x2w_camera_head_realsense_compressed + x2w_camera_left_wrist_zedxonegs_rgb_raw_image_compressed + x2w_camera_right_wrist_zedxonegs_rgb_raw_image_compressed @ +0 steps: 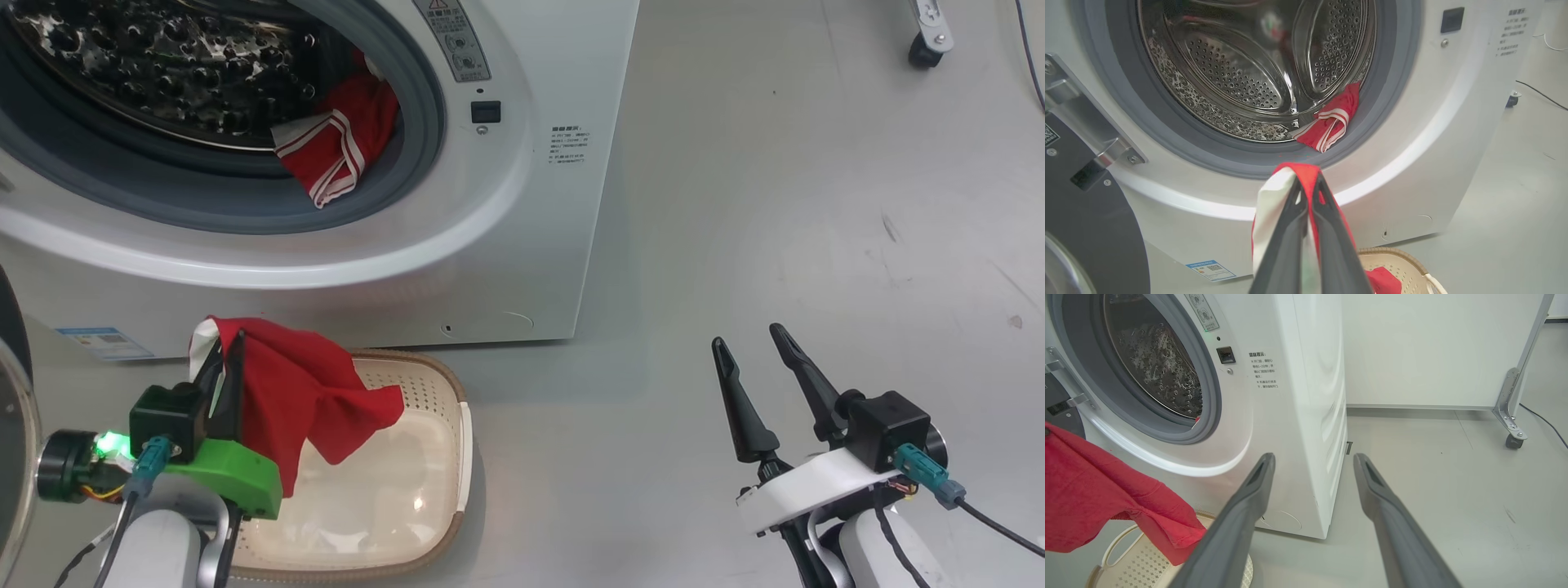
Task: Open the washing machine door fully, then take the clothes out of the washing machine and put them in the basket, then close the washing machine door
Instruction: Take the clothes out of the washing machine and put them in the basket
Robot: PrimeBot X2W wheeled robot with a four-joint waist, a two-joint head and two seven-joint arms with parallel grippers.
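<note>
Red garment (310,392) with white lining pinched between the pressed-together fingers of the left gripper (229,347), hanging over the cream basket (464,425), second red striped piece (343,143) on the washing machine (522,245) porthole lip, door (1094,237) swung open, right gripper (747,336) fingers spread, blue sticker (106,343) and grey printed notice (570,145) too small to read

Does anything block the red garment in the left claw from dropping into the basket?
Nothing visible does. The left claw holds the red garment over the basket, and the garment's lower corner hangs above the basket's bare floor.
</note>
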